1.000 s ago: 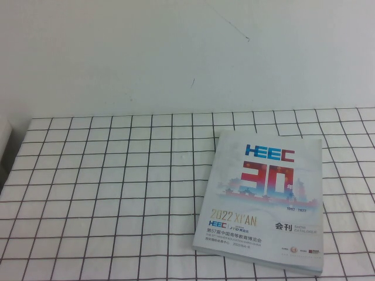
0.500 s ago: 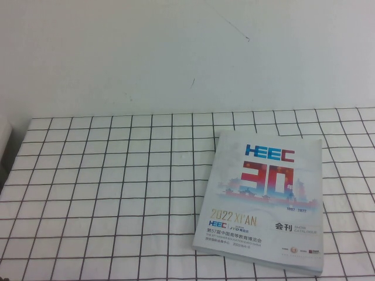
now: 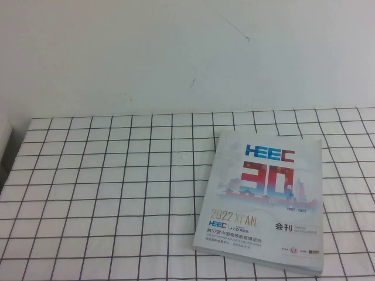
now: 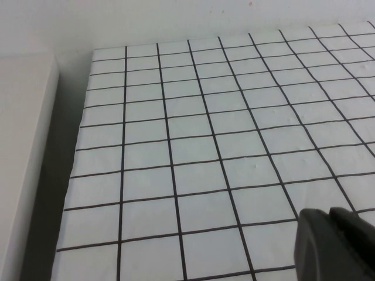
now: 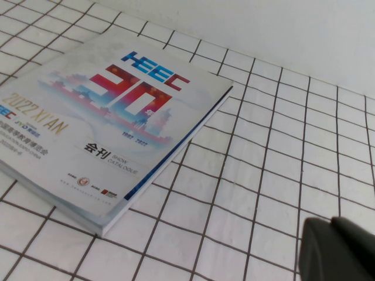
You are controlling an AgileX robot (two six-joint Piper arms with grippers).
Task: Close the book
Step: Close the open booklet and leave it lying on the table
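Nothing moved, book lies closed, left gripper, right gripper cropped over checked cloth, grip state unclear

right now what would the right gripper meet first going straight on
Probably the cloth beside the book, not the book; depth is unclear. The right gripper hangs over cloth near the book; the left gripper over bare cloth.

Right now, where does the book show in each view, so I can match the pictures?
High view: the book lies closed, cover up, on the right, near part of the checked cloth; no gripper shows.
Left wrist view: no book, only the left gripper at the picture's edge, over the cloth.
Right wrist view: the book lies flat, apart from the right gripper.
Shared landmark: the cloth's black grid.
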